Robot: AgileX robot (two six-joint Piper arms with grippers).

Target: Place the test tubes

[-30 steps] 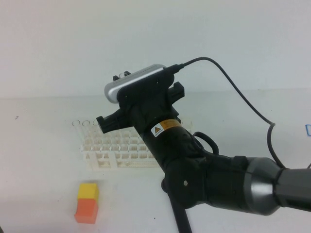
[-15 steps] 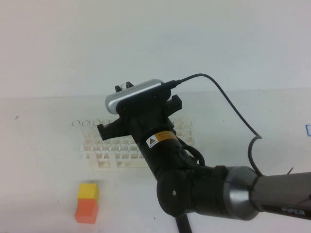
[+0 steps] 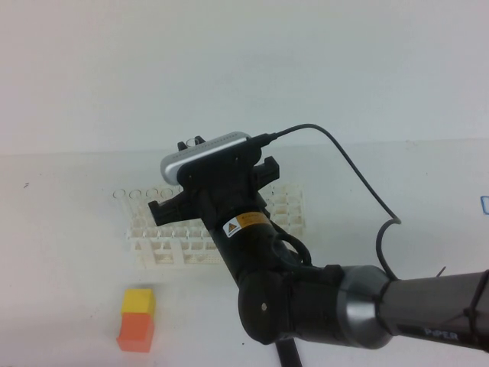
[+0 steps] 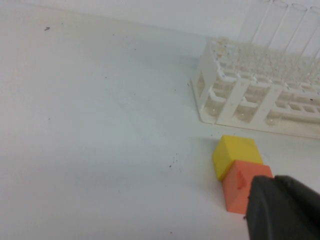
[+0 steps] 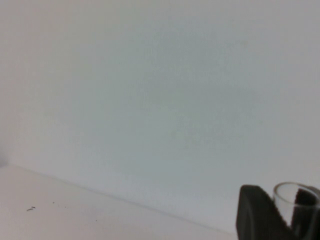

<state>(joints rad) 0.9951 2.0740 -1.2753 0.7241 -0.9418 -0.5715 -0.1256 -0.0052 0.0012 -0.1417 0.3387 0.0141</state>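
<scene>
Here, test tube (image 5: pixel 283 202) in right gripper (image 3: pixel 193 141) above rack (image 3: pixel 160 238); left gripper (image 4: pixel 285 210) beside blocks (image 4: pixel 239 182).

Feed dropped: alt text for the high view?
The right arm reaches from lower right over a white test tube rack on the table, its wrist camera hiding most of the right gripper, which holds a test tube. A yellow block and an orange block touch, in front of the rack's left end. The left gripper is outside this view.
</scene>
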